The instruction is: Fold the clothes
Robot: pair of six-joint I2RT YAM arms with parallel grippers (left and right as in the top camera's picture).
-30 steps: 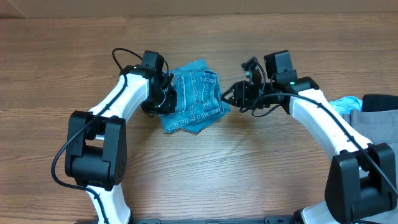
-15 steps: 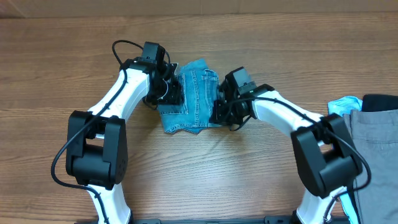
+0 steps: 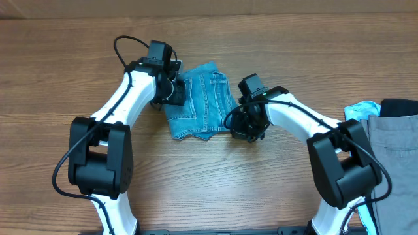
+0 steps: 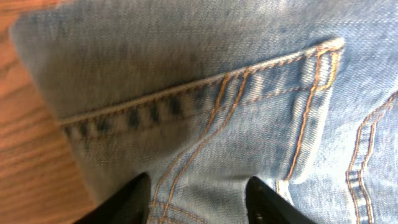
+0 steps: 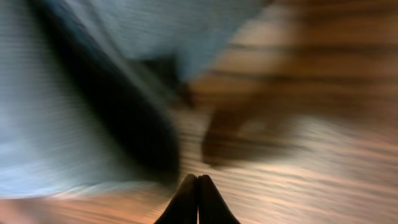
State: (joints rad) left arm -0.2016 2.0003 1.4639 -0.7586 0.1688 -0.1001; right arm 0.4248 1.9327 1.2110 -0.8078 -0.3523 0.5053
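The clothes, a pair of light blue jeans (image 3: 202,104), lie folded in a compact bundle at the table's middle. My left gripper (image 3: 176,94) hovers over their left edge. In the left wrist view it (image 4: 198,190) stands open, its dark fingertips (image 4: 138,193) apart above a stitched pocket of the jeans (image 4: 205,93), holding nothing. My right gripper (image 3: 247,130) sits just off the bundle's lower right corner. The blurred right wrist view shows it (image 5: 198,182) shut and empty over bare wood, with the jeans (image 5: 62,93) to its left.
Grey trousers (image 3: 395,140) lie at the right edge, with a pale-blue cloth (image 3: 360,109) and a dark cloth (image 3: 400,104) beside them. Black cables loop off both wrists. The wooden table (image 3: 209,183) extends all round.
My left gripper has opened and let go of the jeans' left edge. My right gripper came down, shut, and now sits at the bundle's lower right corner.
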